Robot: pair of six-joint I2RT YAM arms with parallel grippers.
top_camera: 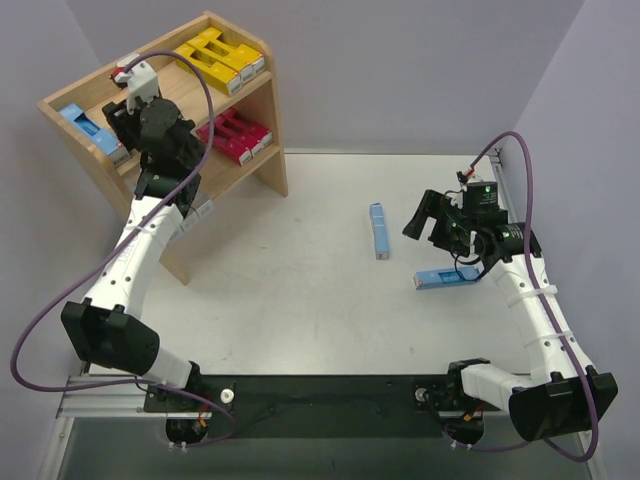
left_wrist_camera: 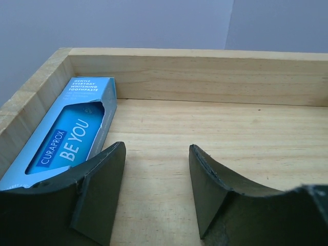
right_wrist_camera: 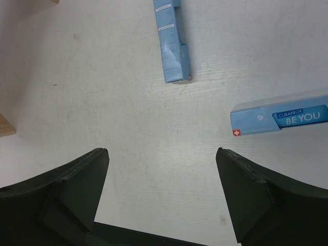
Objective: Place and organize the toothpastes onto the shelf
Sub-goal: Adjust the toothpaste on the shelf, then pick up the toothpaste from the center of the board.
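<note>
The wooden shelf (top_camera: 262, 110) stands at the back left. Yellow cartons (top_camera: 222, 55) lie on its top tier at the right, and magenta cartons (top_camera: 236, 136) lie on the lower tier. One light blue carton (top_camera: 92, 128) lies at the left end of the top tier, shown in the left wrist view (left_wrist_camera: 66, 138) against the side rim. My left gripper (top_camera: 120, 112) hovers open and empty over the top tier beside it (left_wrist_camera: 156, 154). Two light blue cartons (top_camera: 378, 230) (top_camera: 445, 277) lie on the table. My right gripper (top_camera: 425, 222) is open above the table between them (right_wrist_camera: 161, 154).
The shelf's raised back rim (left_wrist_camera: 205, 77) is just ahead of the left fingers. Pale carton ends (top_camera: 200, 210) show under the left arm at the lower tier. In the right wrist view the cartons lie ahead (right_wrist_camera: 171, 46) and to the right (right_wrist_camera: 279, 120).
</note>
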